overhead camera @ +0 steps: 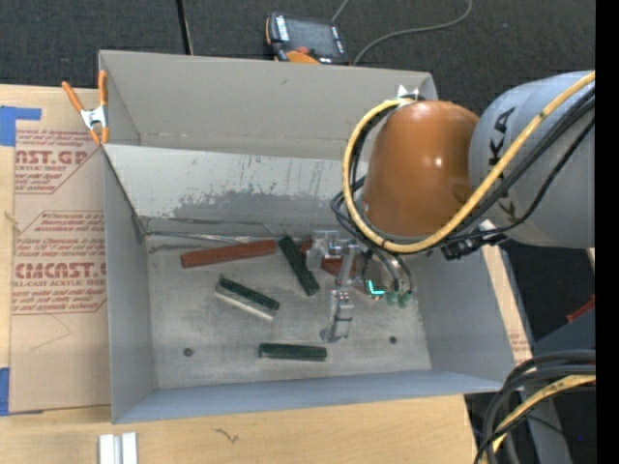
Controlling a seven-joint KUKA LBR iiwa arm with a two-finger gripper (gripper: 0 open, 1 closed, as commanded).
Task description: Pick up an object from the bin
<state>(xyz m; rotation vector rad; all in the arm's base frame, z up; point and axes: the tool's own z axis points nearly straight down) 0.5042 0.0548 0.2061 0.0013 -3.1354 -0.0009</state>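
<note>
Five bars counted: all lie loose on the floor of the grey bin (193,95).
Gripper position: the gripper (338,329) hangs low over the floor, at about 4 o'clock from the floor's middle.
Gripper state: I cannot tell whether it is apart or together.
Nearest thing: a dark green bar (292,352) at 6 o'clock of the floor, near the front wall.
Bearing: this bar lies at 7 o'clock from the gripper, with its near end just beside the tip. Contact cannot be confirmed.
Long axis: runs 9-to-3, flat on the floor. In my judgement the gripper would have to shift toward 8 o'clock and close across the narrow side.
Appearance: slim, straight, dark green, matt, even in width.
Other things: a tilted green bar (299,265) at 11 o'clock from the gripper, a pale-edged green bar (247,297) at 9 o'clock, a red-brown bar (228,254) beyond, toward 10 o'clock, and another red-brown bar partly behind the gripper.
Task standing: no bar is off the floor, so the pick is not yet made.
</note>
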